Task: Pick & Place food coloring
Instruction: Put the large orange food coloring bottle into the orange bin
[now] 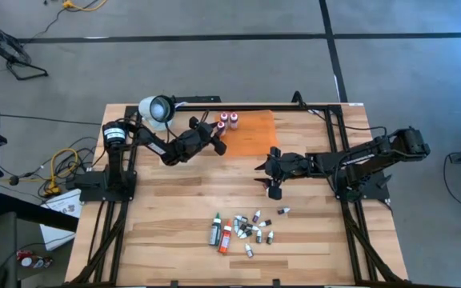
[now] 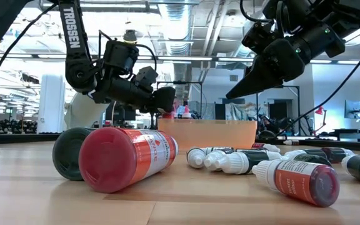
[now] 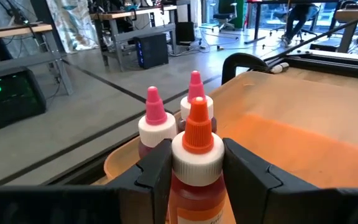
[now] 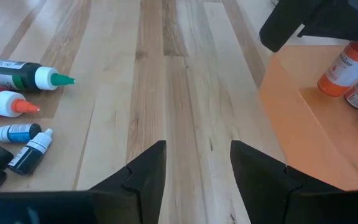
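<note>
Fingers of the left gripper point(image 3: 194, 165) clamp an orange bottle point(image 3: 194, 180) just under its white collar and hold it upright over the far-left part of the orange open box. The step in hand looks like setting it down; best lowered straight, clear of the two pink-tipped bottles point(image 3: 155, 124) standing just beyond it, and let go only once its base sits flat.

The right gripper point(image 4: 194, 165) hangs with its fingers apart and empty over bare wood between the box and the loose pile of bottles point(image 1: 242, 228).

In the box stand two small bottles point(image 1: 227, 122) near the left edge; the rest is bare. Every other bottle but the held one lies on the table near its front edge.
</note>
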